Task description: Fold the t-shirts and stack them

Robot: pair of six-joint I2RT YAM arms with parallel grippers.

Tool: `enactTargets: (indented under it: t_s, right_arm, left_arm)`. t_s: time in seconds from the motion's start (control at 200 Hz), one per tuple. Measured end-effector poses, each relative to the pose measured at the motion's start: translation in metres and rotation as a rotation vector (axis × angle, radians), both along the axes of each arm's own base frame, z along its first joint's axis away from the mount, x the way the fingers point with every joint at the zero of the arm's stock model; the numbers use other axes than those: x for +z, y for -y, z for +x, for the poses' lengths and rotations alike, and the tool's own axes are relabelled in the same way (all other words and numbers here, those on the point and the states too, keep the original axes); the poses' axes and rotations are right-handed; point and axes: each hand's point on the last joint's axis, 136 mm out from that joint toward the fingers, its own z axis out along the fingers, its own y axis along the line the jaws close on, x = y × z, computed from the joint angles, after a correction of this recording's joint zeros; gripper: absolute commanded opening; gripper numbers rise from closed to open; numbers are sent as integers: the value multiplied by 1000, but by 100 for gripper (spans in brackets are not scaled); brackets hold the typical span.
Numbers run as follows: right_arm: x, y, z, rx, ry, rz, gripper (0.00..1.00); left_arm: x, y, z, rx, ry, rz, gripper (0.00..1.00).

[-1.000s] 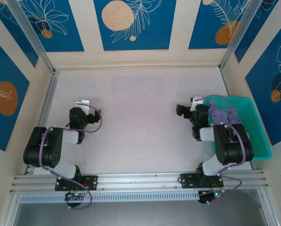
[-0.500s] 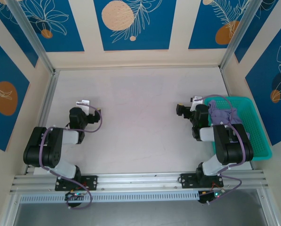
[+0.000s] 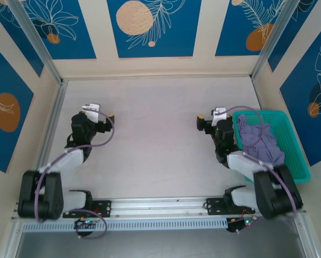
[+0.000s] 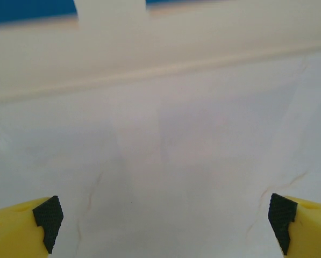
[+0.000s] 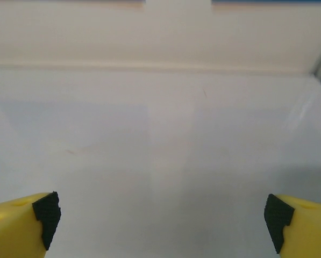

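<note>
Heaped in the teal basket at the right edge of the table: the lavender t-shirts, bunched into one rumpled mound, number impossible to tell from above. Nothing folded or stacked yet, by the look of it. Poised over bare tabletop with jaws spread wide and nothing between them: the left gripper, well apart from the cloth, and the right gripper, near the basket's left wall. Seen from each wrist, yellow fingers tipped with black pads at the lower corners, pale surface between. Likely to handle as light, soft, limp cotton: no shape of its own, prone to drape, sag and drag neighbouring folds along, neither fragile nor slippery. Probably best taken by pinching a raised ridge at the top of the mound to lift clear of the mesh, then regripped at shoulders or hem corners, one per gripper, for spreading flat.
</note>
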Motion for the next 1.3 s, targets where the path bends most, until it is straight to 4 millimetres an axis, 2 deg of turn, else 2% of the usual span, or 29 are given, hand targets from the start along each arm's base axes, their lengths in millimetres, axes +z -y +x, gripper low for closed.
enactTargets:
  t_s: [0.07,0.115,0.155,0.205,0.245,0.305,0.375,0.47,0.58,0.725,0.82,0.89,1.03,1.075,1.135,1.205,1.23,1.3]
  right_arm:
    - [57,8,-7,-40,63,94,99]
    - [98,22,-13,-80,111,165,99]
    - [124,37,-21,-120,142,227,99]
    - [143,59,-34,-193,161,314,99]
    - [143,76,-46,-262,148,381,99]
    - [128,101,-64,-371,103,458,99]
    - [96,125,-79,-492,11,520,99]
    - [51,150,-96,-660,-138,584,100]
    - [12,173,-109,-819,-310,649,100]
    - [-15,201,-100,-980,-499,710,99]
    - [-33,213,-87,-1040,-589,734,99]
    - [-48,214,-82,-1064,-644,744,99]
    - [-80,201,-78,-1073,-760,749,100]
    - [-90,197,-75,-1068,-796,756,93]
    - [-105,192,-70,-1049,-842,764,72]
    - [-117,188,-62,-1027,-866,783,67]
    - [-120,188,-60,-1020,-868,787,61]
    - [-121,188,-53,-995,-856,790,37]
  left_arm:
    - [41,12,-8,-44,90,-44,100]
    - [62,23,-12,-75,119,-89,100]
    - [79,33,-13,-101,125,-146,100]
    - [97,44,-13,-129,123,-218,100]
    - [108,50,-13,-151,117,-271,100]
    - [119,60,-14,-192,101,-355,100]
    - [116,66,-15,-214,61,-441,100]
    - [93,67,-17,-184,-33,-547,100]
    - [62,74,-17,-173,-143,-624,100]
    - [34,89,-14,-182,-259,-674,100]
    - [29,98,-18,-200,-290,-676,100]
    - [31,105,-20,-219,-296,-674,100]
    - [39,117,-18,-251,-293,-672,100]
    - [41,121,-17,-262,-296,-671,100]
    - [40,127,-18,-276,-306,-666,100]
    - [37,132,-19,-289,-319,-659,100]
    - [36,134,-20,-293,-323,-656,100]
    - [34,136,-21,-295,-333,-653,100]
